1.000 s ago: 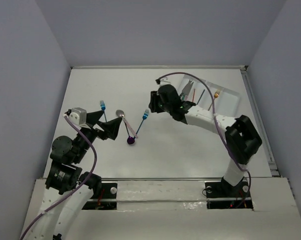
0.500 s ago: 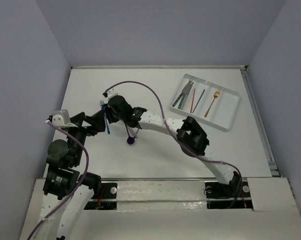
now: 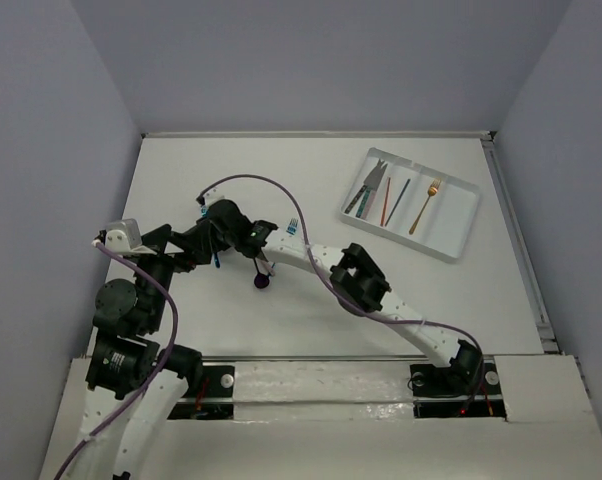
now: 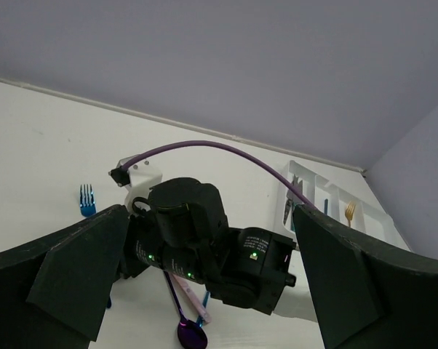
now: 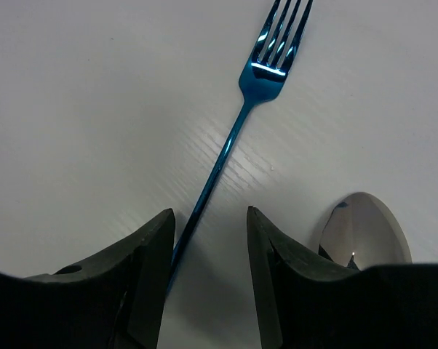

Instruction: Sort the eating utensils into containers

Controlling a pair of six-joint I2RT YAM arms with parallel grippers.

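My right gripper (image 5: pixel 209 218) is open, low over the table at the left, its fingers straddling the handle of a blue fork (image 5: pixel 257 86), which lies near the left finger. A silver spoon bowl (image 5: pixel 364 227) lies beside the right finger. In the top view the right gripper (image 3: pixel 212 238) is close to my open, empty left gripper (image 3: pixel 186 247). In the left wrist view the left gripper (image 4: pixel 209 218) faces the right wrist. A purple spoon (image 3: pixel 262 281) and a second blue fork (image 3: pixel 293 228) lie nearby. The white tray (image 3: pixel 459 222) holds several utensils, among them a gold fork (image 3: pixel 427 203).
The right arm (image 3: pixel 311 258) stretches across the middle of the table, its purple cable (image 3: pixel 243 181) arching above. Walls close the table at the back and sides. The tray stands at the back right, near the right edge rail (image 3: pixel 516 240).
My right arm swung from the tray across to the left and came down over the left blue fork. My left arm drew back a little to the left.
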